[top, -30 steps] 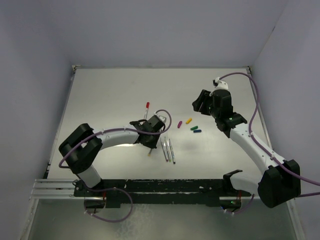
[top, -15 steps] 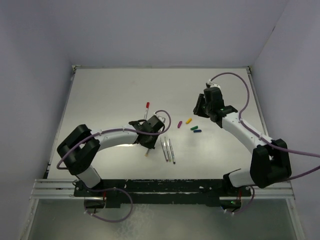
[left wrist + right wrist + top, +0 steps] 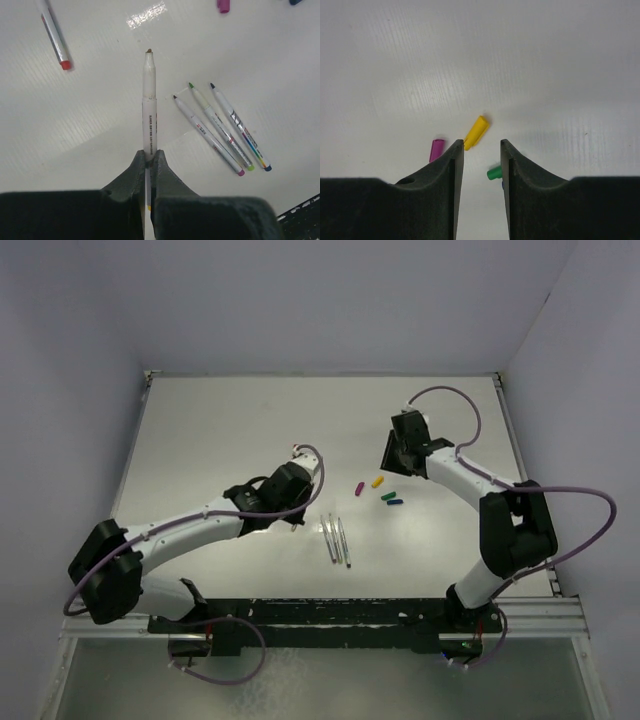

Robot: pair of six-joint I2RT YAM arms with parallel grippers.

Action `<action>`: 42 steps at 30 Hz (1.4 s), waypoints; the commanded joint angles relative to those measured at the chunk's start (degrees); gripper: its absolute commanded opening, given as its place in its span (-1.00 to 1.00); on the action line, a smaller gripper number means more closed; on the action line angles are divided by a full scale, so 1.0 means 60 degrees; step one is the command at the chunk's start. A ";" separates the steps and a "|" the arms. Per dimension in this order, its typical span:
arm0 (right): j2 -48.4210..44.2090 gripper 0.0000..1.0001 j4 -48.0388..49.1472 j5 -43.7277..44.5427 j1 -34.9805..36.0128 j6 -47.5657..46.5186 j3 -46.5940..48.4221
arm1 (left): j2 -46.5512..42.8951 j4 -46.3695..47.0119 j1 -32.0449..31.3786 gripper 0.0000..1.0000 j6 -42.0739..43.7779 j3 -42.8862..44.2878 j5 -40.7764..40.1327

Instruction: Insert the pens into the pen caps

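Note:
My left gripper (image 3: 288, 502) is shut on a grey-white pen (image 3: 149, 110) and holds it above the table, its brownish tip pointing forward and a yellow end showing between the fingers (image 3: 165, 175). Three more pens, purple (image 3: 207, 135), green (image 3: 220, 127) and blue (image 3: 240, 127), lie side by side to its right (image 3: 336, 538). A pen with a red end (image 3: 55, 37) lies at the far left. My right gripper (image 3: 392, 455) is open and empty (image 3: 480, 145) over the yellow cap (image 3: 476, 132). The purple cap (image 3: 436, 149) lies left of it, the green cap (image 3: 494, 173) right, the blue cap (image 3: 395, 502) mostly hidden.
The white table (image 3: 200, 420) is walled at the back and on both sides. The four loose caps lie in a small cluster (image 3: 377, 481) between the two grippers. The arm bases and a black rail (image 3: 320, 615) run along the near edge.
My left gripper has lifted the pen off the table. My right arm has folded inward, its gripper lowering toward the caps.

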 commanded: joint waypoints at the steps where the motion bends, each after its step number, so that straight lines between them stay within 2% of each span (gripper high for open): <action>1: 0.0374 -0.22 -0.0188 0.0281 0.0259 0.0381 0.0557 | -0.1621 0.2050 -0.0017 -1.00 0.0690 -0.0813 -0.0060; 5: 0.0832 -0.17 -0.0283 0.0365 0.0513 0.0512 0.0785 | -0.2626 0.3327 0.0072 -1.00 0.0871 -0.1593 -0.0048; 10: 0.1242 -0.10 -0.0685 0.0837 0.0875 0.0716 0.1119 | -0.2459 0.2896 0.0206 -1.00 0.0971 -0.1376 -0.0025; 14: 0.1483 0.09 -0.0984 0.1136 0.0989 0.1034 0.1269 | -0.2450 0.2901 0.0212 -1.00 0.0984 -0.1412 0.0111; 18: 0.1448 0.14 -0.1082 0.1445 0.1023 0.1403 0.1154 | -0.2414 0.2886 0.0245 -1.00 0.1033 -0.1416 0.0197; 28: 0.1931 0.07 -0.0947 0.1111 0.1023 0.2121 0.1176 | -0.2207 0.2732 0.0312 -1.00 0.1265 -0.1316 0.0349; 42: 0.2503 -0.06 -0.0674 0.1057 0.1005 0.2263 0.1280 | -0.2281 0.2556 0.0409 -1.00 0.1291 -0.1354 0.0413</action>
